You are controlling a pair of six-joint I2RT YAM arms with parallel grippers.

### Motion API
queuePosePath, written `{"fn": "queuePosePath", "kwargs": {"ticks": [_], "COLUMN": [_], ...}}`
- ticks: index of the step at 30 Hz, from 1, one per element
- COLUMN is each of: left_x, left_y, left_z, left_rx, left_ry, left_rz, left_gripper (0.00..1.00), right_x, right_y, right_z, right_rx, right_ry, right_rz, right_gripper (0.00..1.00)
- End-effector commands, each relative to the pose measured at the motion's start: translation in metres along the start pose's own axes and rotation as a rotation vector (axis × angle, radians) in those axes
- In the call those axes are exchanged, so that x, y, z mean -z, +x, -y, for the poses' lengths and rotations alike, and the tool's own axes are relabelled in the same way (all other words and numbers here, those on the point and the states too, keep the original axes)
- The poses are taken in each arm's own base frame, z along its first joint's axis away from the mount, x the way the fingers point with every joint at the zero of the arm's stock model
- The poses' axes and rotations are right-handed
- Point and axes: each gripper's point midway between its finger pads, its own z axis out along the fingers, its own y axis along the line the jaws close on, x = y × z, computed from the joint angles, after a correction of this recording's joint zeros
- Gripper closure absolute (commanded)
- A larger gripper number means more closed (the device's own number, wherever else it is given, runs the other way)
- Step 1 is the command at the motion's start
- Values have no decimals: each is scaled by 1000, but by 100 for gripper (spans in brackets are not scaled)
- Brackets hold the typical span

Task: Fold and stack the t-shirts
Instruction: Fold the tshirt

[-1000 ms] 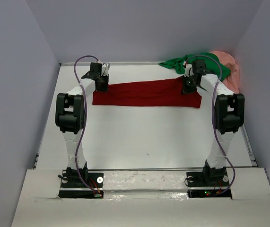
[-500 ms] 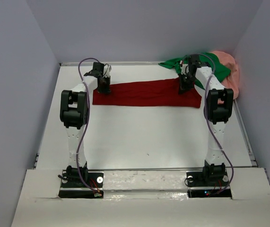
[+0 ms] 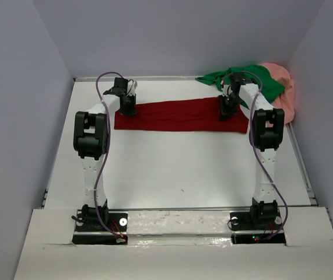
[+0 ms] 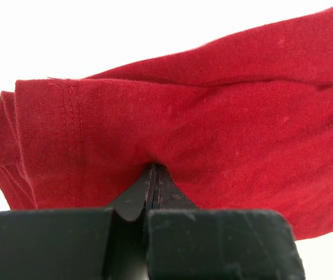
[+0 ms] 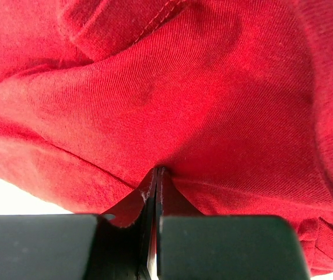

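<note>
Left gripper (image 4: 154, 170) sits at the bottom centre of its wrist view, its 2 fingers pressed flat together with a pucker of the dark red shirt (image 4: 213, 116) nipped between the tips. A stitched hem (image 4: 76, 134) runs down the left side of that frame, and the cloth spreads away to the upper right. The right gripper (image 5: 157, 172) is clamped the same way at the bottom centre of its own wrist view, its tips biting a fold of the same red cloth, which fills nearly the whole frame.

In the top view, the 2 arm bases (image 3: 99, 223) stand at the bottom of the frame and the white table (image 3: 172, 175) runs up from them. Across the upper middle lies the red shirt as 1 long flat band. The left gripper holds it at the upper left end and the right gripper holds it near the upper right end.

Beyond the band, in the upper right corner, the green shirt (image 3: 271, 86) lies crumpled against the back wall (image 3: 172, 35). The pink shirt (image 3: 284, 93) is bunched just right of it, partly under the green cloth.
</note>
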Motion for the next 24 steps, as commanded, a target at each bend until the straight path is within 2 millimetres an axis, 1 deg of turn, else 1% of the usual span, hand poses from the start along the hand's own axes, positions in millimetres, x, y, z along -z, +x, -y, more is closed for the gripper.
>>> {"fn": "queuePosePath", "kwargs": {"ticks": [1, 6, 7, 10, 11, 12, 13, 14, 15, 17, 18, 19, 22, 24], "left_x": [6, 9, 10, 12, 12, 13, 16, 16, 16, 19, 20, 21, 23, 24], "left_y": [39, 52, 56, 61, 66, 66, 66, 70, 72, 72, 71, 70, 65, 62], "left_z": [4, 5, 8, 15, 20, 25, 29, 35, 39, 43, 44, 44, 41, 40], "left_rx": [5, -19, -25, -47, -60, -70, -81, -97, -109, -137, -142, -144, -156, -156], "left_ry": [12, 27, 33, 38, 44, 55, 66, 67, 74, 60, 56, 55, 32, 27], "left_rz": [-112, -132, -139, -145, -156, -155, -155, -163, -166, -161, -158, -155, -146, -145], "left_gripper": [100, 100, 100, 100, 100, 100, 100, 100, 100, 100, 100, 100, 100, 100], "right_x": [13, 10, 8, 5, -3, 1, -1, -12, -9, -17, -23, -32, -40, -41], "right_y": [-10, -21, -27, -36, -34, -45, -49, -44, -53, -49, -45, -36, -21, -18], "right_z": [-9, -7, -8, -6, -5, -7, -7, -6, -8, -6, -10, -8, -6, 0], "right_rx": [-1, 2, -29, -39, -57, -53, -58, -79, -78, -97, -96, -101, -97, -94], "right_ry": [-2, 7, 7, 12, 11, 5, 4, -4, -12, -11, -15, -17, -22, 8], "right_rz": [44, 64, 75, 88, 70, 100, 103, 70, 94, 71, 54, 21, -29, -35], "right_gripper": [100, 100, 100, 100, 100, 100, 100, 100, 100, 100, 100, 100, 100, 100]}}
